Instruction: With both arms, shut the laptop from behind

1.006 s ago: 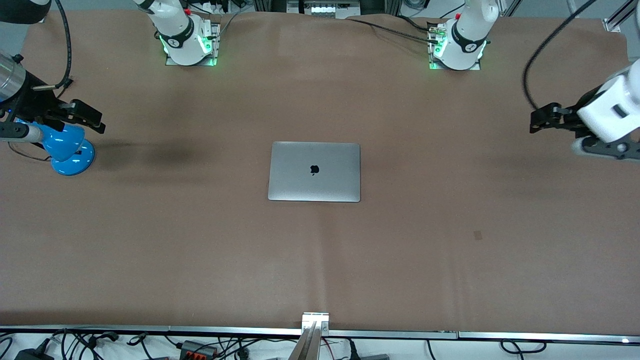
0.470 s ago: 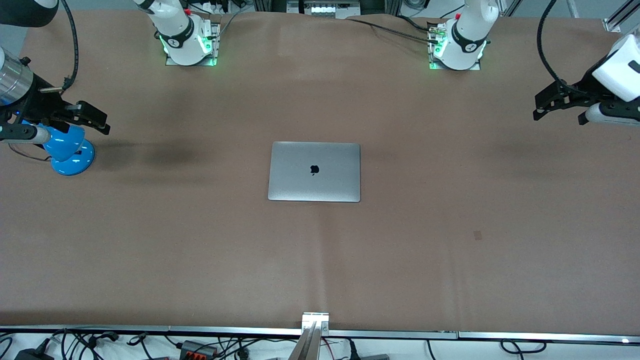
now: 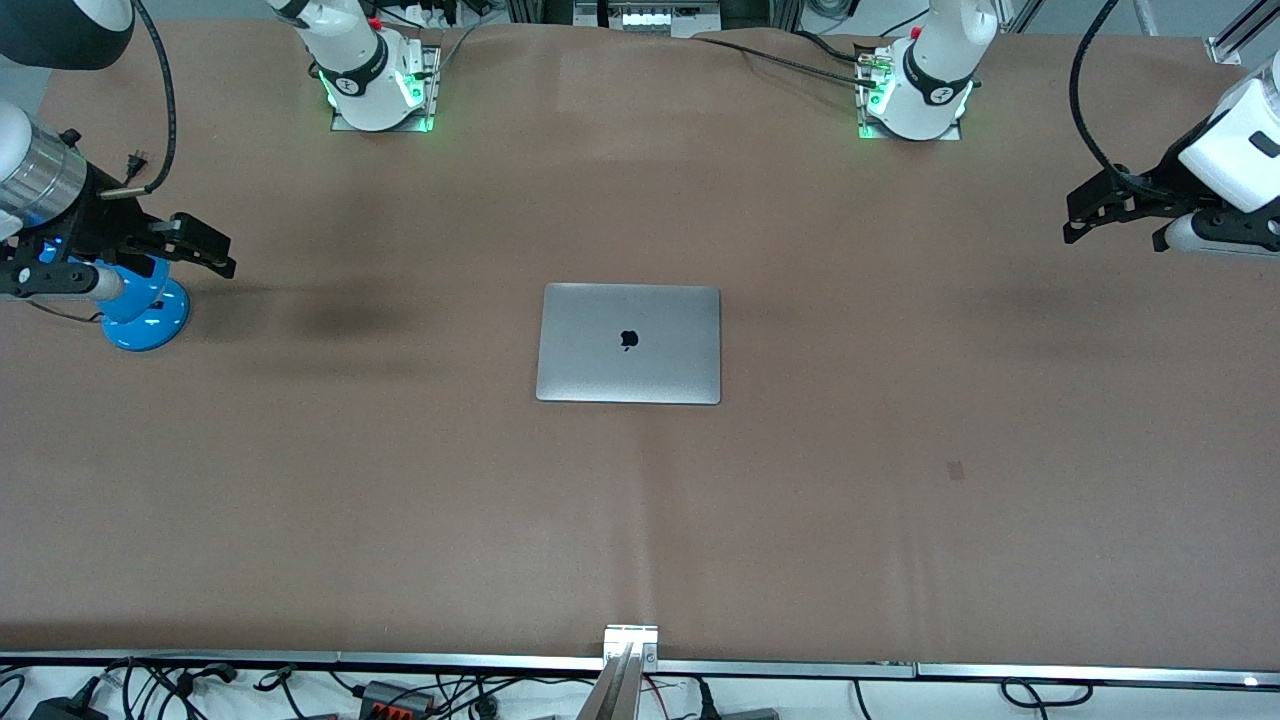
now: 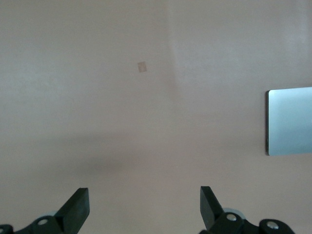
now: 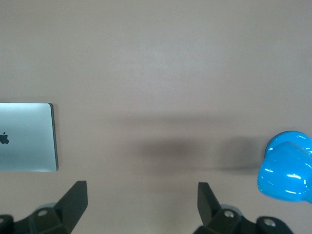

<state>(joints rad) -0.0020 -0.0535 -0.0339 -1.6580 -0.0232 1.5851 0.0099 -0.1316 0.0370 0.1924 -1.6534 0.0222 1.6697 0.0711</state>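
Watching remotely, I see the laptop (image 3: 628,343) lying shut mid-desk (image 3: 900,500). My left claw (image 3: 1085,213) hangs spread over bare table top; my right claw (image 3: 205,250) hangs spread above a blue object (image 3: 150,310).

White arms (image 3: 350,50), black cables, black end effectors.

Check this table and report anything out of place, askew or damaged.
Nothing stands out. The slim silver-grey laptop lies shut, flat and square at the table's middle. A glossy blue round-based object stands upright under the right hand; the left hand hangs open.
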